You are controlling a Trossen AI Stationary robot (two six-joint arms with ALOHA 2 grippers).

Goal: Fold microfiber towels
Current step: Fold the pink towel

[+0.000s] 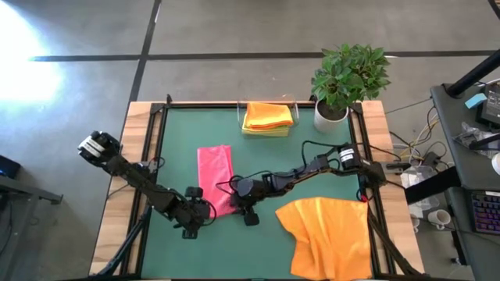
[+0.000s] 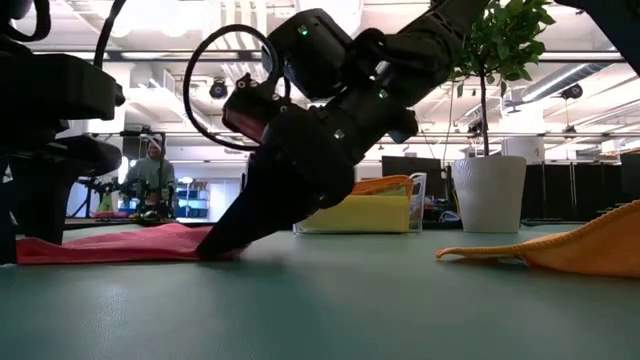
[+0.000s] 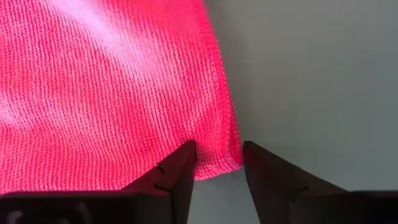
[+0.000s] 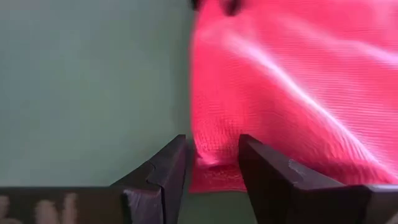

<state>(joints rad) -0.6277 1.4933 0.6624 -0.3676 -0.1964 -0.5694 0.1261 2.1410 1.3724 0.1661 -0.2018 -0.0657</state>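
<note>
While no brand, label or legible writing shows on any item, both grippers are at the near end of the pink microfibre towel [image 1: 216, 176], a long folded cloth lying flat on the green table mat [image 1: 180, 133].

Left gripper [image 1: 209, 209]: at the towel's near left corner. Wrist view shows its two dark fingers [image 3: 180, 177] part-open, straddling the corner hem [image 3: 217, 163]. Cloth sits in the gap; fingers not closed onto it, so no firm grip confirmed.

Right gripper [image 1: 234, 204]: at the towel's near right corner, opposite the left. Wrist view shows fingers [image 4: 168, 171] apart w/ the towel edge [image 4: 214, 168] between them, cloth not visibly pinched. Low view: right arm angled steeply down, tip meeting the towel at mat level.

Other towels:
- Orange microfibre towel [image 1: 328, 234], unfolded & rumpled, near right part of mat, overhanging the near edge; well apart from both grippers.
- Folded stack at far edge, centre: orange towel [image 1: 268, 114] on top of yellow towel [image 1: 266, 129].

Misc.: potted green plant in white pot [image 1: 344, 82] at far right corner of table. Low view shows a person [image 2: 152, 175] in the room beyond, far left.
</note>
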